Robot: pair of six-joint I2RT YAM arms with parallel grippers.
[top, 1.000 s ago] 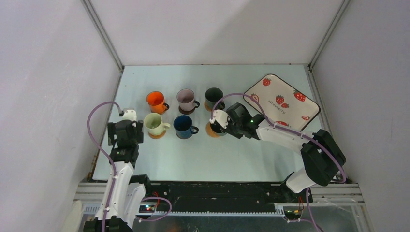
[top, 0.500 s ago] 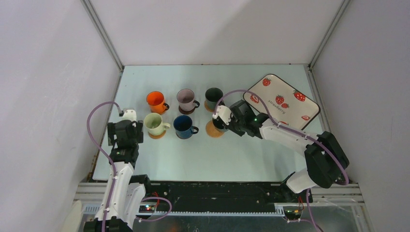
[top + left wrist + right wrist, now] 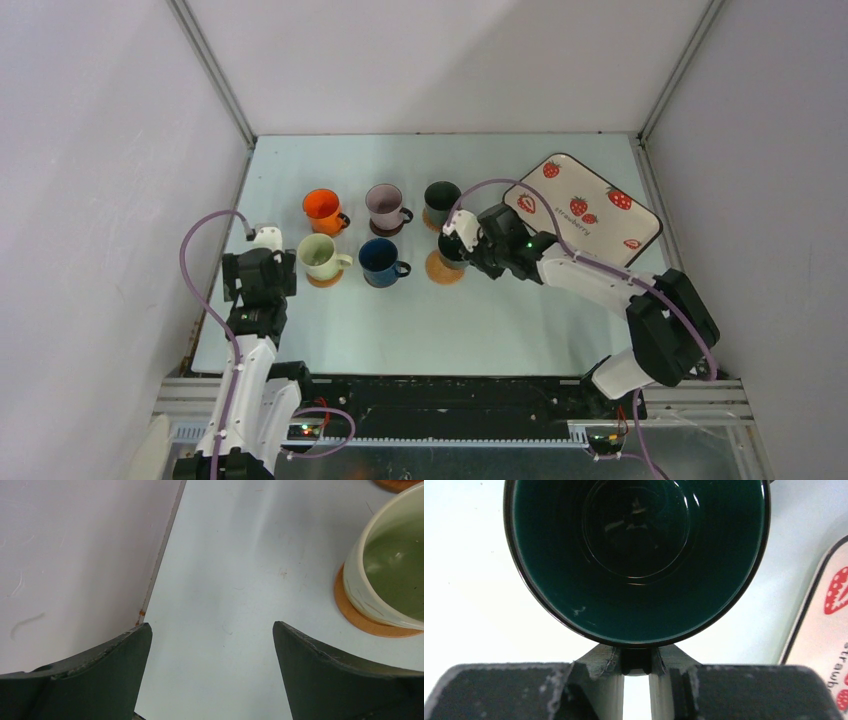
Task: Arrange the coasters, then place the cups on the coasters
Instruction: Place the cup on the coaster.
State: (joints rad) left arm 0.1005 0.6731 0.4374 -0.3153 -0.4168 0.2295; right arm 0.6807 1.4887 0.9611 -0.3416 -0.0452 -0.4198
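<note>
Since a second ago the right gripper (image 3: 636, 666) has pulled slightly toward the far side, and more of the tan coaster (image 3: 440, 271) shows below the dark green cup (image 3: 636, 555) it carries. From the left: the left gripper (image 3: 210, 632) hangs idle by the wall (image 3: 75, 555), jaws wide apart, just beside the pale green cup (image 3: 318, 256). The orange cup (image 3: 321, 207), navy cup (image 3: 378, 257), mauve cup (image 3: 383, 203) and rear dark green cup (image 3: 440, 197) look seated already. The right jaws are clamped on the last cup's rim, so this looks like the final placement; next it needs centring over the disc and lowering before release. The rear dark green cup stands close behind it, and the strawberry tray (image 3: 560, 188) lies just to the right
</note>
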